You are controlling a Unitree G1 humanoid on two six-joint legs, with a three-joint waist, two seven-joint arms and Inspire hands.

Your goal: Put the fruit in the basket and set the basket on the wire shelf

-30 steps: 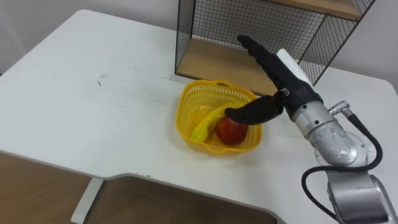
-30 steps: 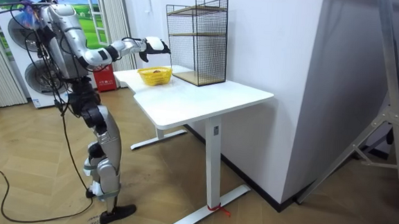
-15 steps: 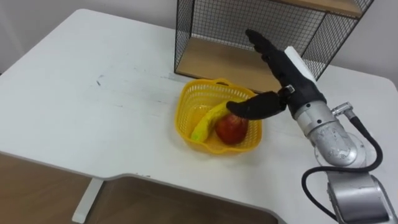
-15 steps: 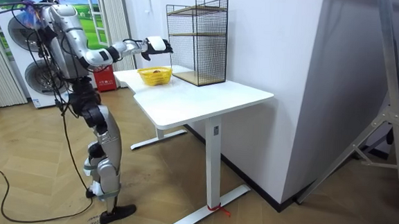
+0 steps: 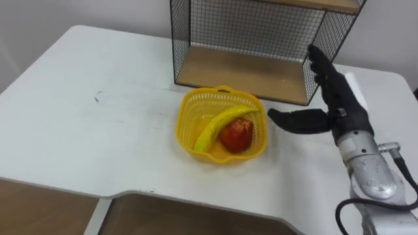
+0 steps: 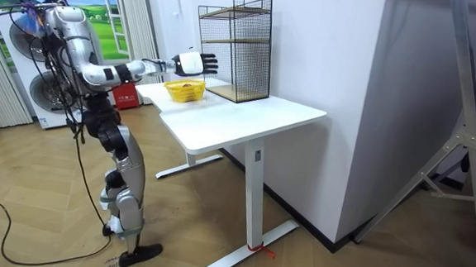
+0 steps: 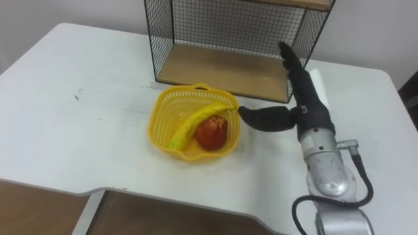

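A yellow mesh basket (image 5: 194, 104) stands on the white table (image 5: 91, 137), just in front of the black wire shelf (image 5: 261, 32). Inside it a banana (image 5: 212, 126) lies slanted beside a red apple (image 5: 236, 134). My right hand (image 5: 334, 99) hovers to the right of the basket, apart from it, open, with straight fingers pointing toward the shelf and the thumb reaching left toward the basket's rim. In the room view I stand at the table's end on the room view's left, with the right hand (image 6: 191, 63) stretched out above the basket (image 6: 184, 90).
The shelf's lower wooden board (image 5: 238, 68) lies bare behind the basket; an upper board (image 5: 307, 3) sits above it. The table's front edge (image 5: 150, 192) runs close below the basket. Fans and a curtain stand behind me in the room view.
My right hand has come away from above the basket and moved right, leaving the apple inside next to the banana. The eye view has shifted a little as well.
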